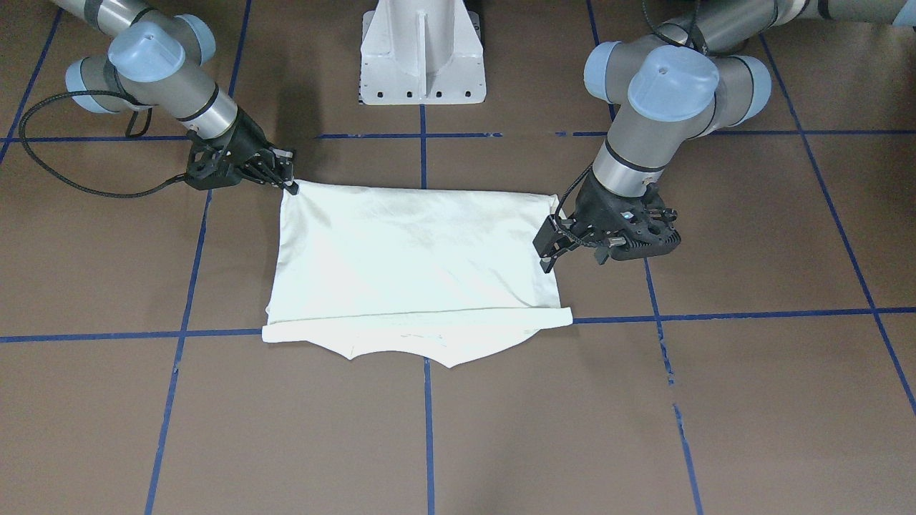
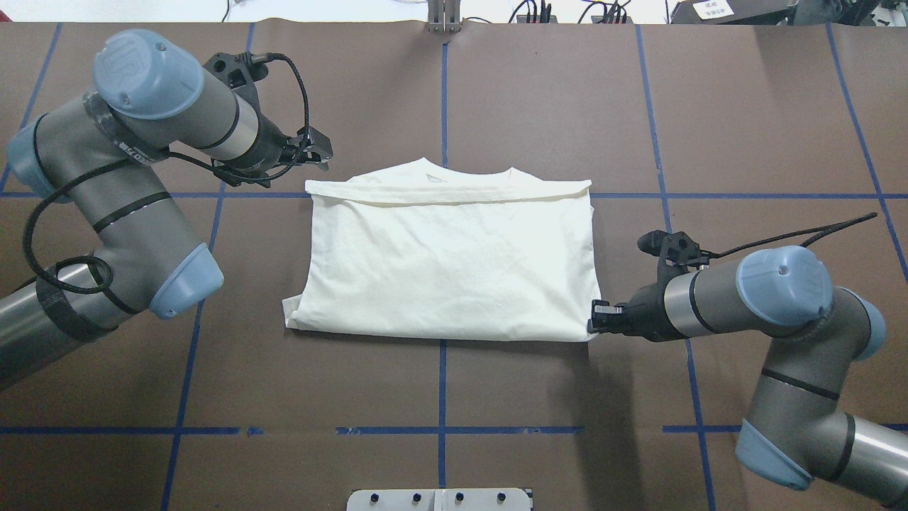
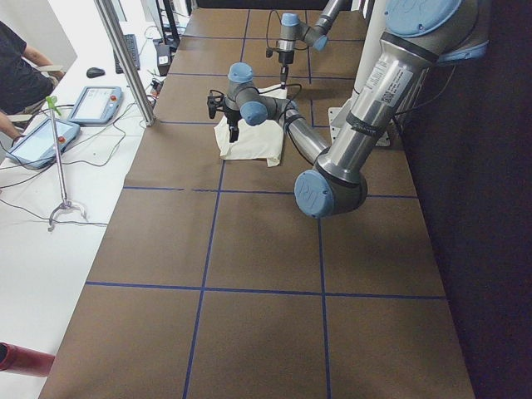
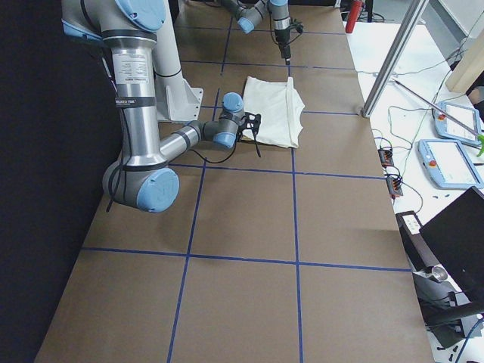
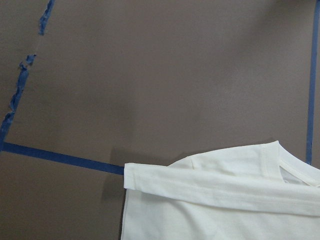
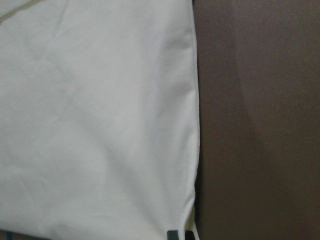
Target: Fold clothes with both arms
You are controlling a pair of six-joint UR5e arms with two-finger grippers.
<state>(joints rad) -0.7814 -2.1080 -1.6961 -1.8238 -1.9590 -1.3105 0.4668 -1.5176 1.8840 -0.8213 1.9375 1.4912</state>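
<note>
Over on the left, the left gripper (image 2: 317,150) hovers just beyond the far-left corner of the T-shirt (image 2: 447,270), jaws apart, nothing in them. The shirt lies plain side up in the middle of the table (image 2: 638,106), folded into a rough rectangle, with a folded strip (image 2: 454,193) running across by the collar. On the right, the right gripper (image 2: 594,321) sits low at the near-right corner, fingers drawn together on the cloth. Here's the danger: one corner held, the other free. Pull now and the rectangle skews, layers sliding apart. That pinch may also have caught only the top layer.
</note>
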